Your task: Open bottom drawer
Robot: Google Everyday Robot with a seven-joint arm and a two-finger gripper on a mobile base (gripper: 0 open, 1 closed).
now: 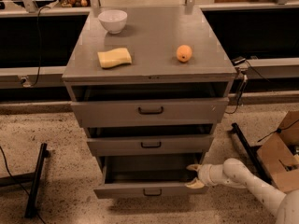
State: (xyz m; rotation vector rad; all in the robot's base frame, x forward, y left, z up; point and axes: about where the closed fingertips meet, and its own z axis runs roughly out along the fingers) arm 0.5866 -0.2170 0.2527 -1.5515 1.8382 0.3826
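The grey cabinet has three drawers. The bottom drawer [140, 189] has the narrowest front and a small dark bar handle [152, 192]. It stands pulled out, its dark inside showing. My white arm comes in from the lower right. My gripper [193, 176] is at the drawer's right front corner, one yellowish fingertip above the front panel's edge and one at it, the two apart. The middle drawer [149, 144] and the top drawer [149, 111] stand slightly out.
On the cabinet top are a white bowl [113, 20], a yellow sponge [114, 58] and an orange [184, 53]. A cardboard box [280, 157] stands on the floor at right. A black stand leg [35, 181] lies at left, another dark bar [245, 146] at right.
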